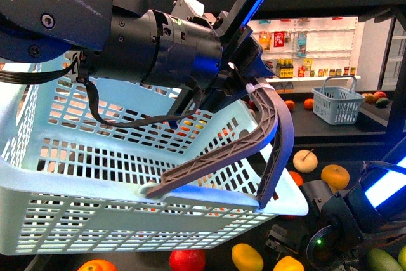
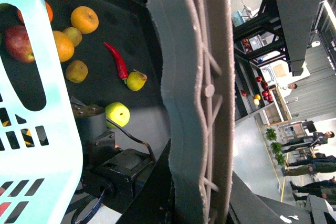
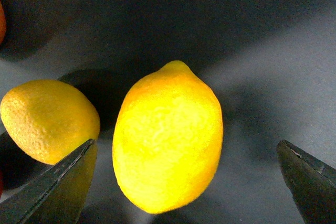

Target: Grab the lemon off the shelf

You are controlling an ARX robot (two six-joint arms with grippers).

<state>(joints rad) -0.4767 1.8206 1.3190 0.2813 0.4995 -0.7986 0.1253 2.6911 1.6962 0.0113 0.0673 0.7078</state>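
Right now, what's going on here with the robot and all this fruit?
The left gripper holds a pale blue basket up by its brown handle. The right gripper is open over the dark shelf tray, its fingers on either side of the lemon, not touching it. The lemon is not yet grasped.

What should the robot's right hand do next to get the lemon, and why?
Probably ease the right gripper a bit further over the lemon. It is open, its fingers either side of the lemon without touching. One finger sits near another yellow fruit, so go straight.
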